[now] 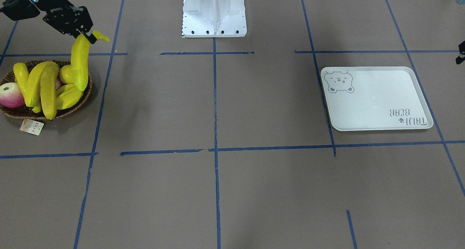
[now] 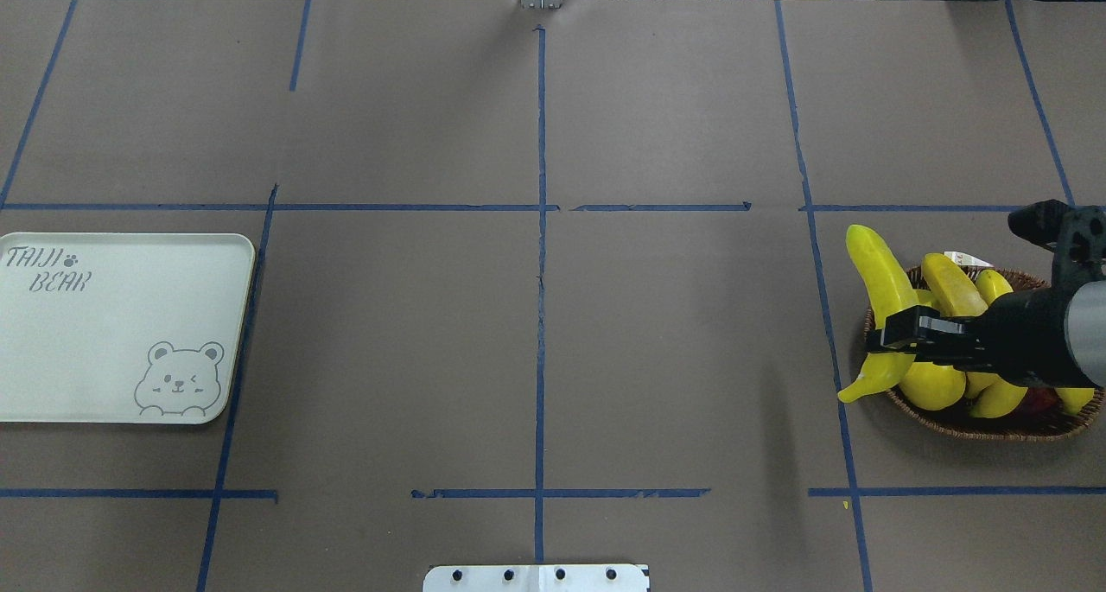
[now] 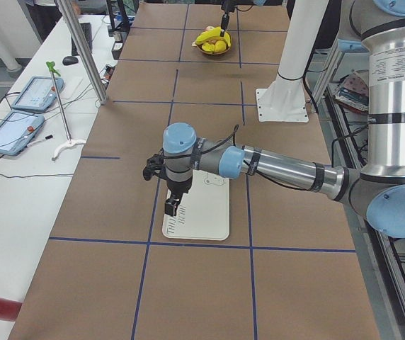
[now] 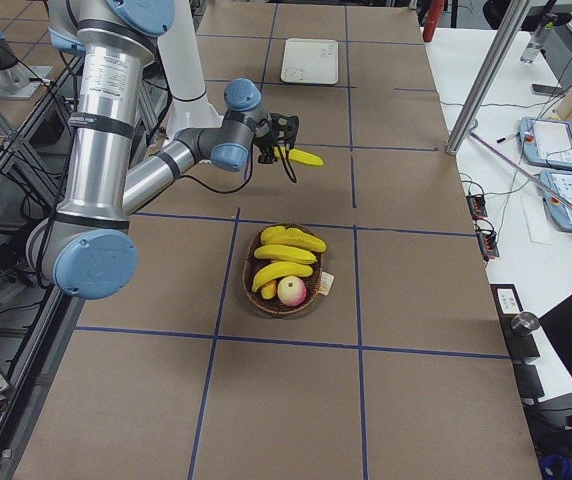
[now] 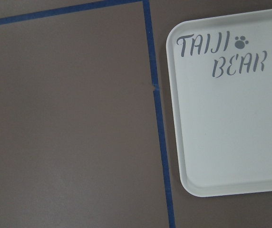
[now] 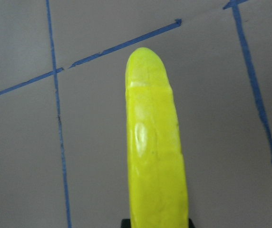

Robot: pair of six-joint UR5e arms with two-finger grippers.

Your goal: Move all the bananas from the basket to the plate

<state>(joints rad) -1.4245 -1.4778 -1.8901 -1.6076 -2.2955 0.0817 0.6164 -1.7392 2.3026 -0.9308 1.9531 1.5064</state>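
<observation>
**Banana (image 6: 152, 142) held above the basket (image 1: 87, 94), plate (image 2: 112, 333) bare**

Glossy and bright yellow, this fruit fills the right wrist view and points out over the brown table. The right gripper (image 2: 894, 331) is clamped narrowly on it near the stem end. It holds the fruit in the air over the basket's rim, on the side that faces the plate.

Three more bananas (image 1: 49, 91) lie in the woven basket, beside a pink apple (image 1: 11, 95) and other yellow fruit.

The plate sits well apart at the opposite end of the table, on the robot's left, with nothing on it. The left gripper (image 3: 172, 207) hovers over the plate's edge, and its fingers are spread wide open.

By this reading the task has barely begun. No fruit has been delivered and the first is only in transit. It has yet to be carried across and set down, and three more pickups follow.
</observation>
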